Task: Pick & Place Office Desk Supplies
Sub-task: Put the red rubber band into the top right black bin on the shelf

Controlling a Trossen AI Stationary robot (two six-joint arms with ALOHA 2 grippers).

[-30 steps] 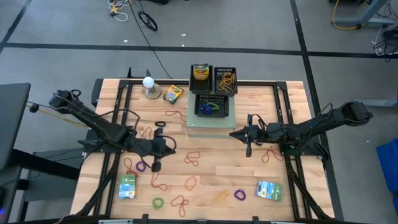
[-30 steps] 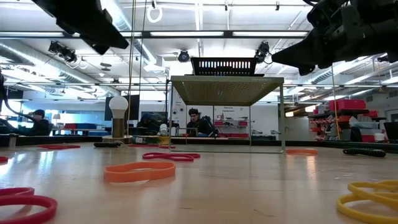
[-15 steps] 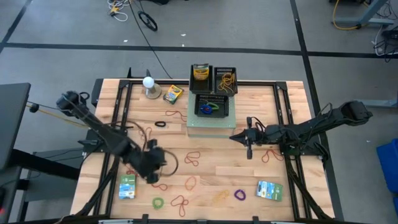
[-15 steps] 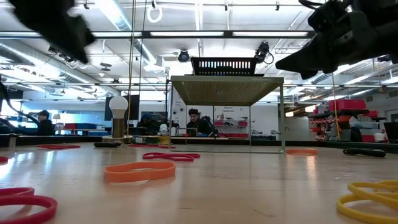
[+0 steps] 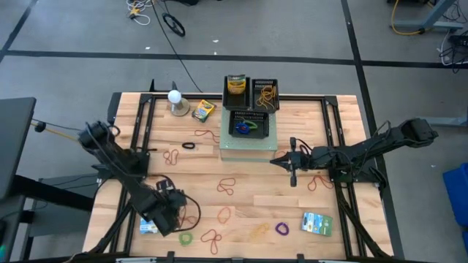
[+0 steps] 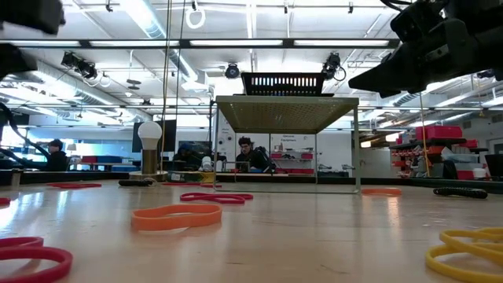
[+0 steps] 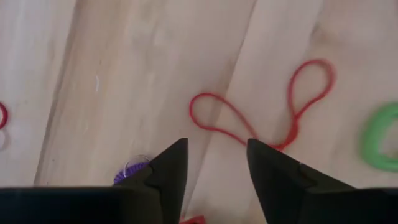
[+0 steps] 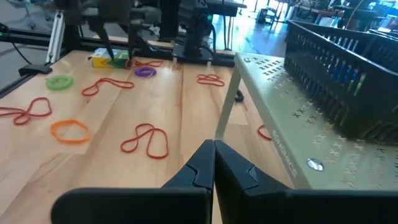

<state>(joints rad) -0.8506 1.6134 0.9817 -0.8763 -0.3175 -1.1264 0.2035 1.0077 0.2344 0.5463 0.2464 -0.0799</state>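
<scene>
Down at the near left corner of the pale wooden desk (image 5: 292, 201), I had the left gripper (image 5: 170, 217) low over the boards with its dark fingers (image 7: 169, 167) parted and holding nothing. Just ahead of them lay a thin red rubber band twisted into a figure-eight (image 7: 264, 112), with a small green rubber band (image 7: 380, 137) beside it and a purple rubber band (image 7: 129, 170) half hidden under one finger. A flat green-and-white packet (image 5: 150, 225) lay partly under that gripper. More bands — orange, red, purple, yellow — were scattered across the desk. The right gripper (image 5: 293, 174) hung just right of the grey perforated stand (image 5: 247, 146) that carried black mesh baskets (image 5: 253, 122); its fingers (image 8: 202, 163) were pressed together, empty. A yellow-green crayon box (image 5: 203, 110) lay near the white ball on its round base (image 5: 176, 100); another stood in the far left basket.
</scene>
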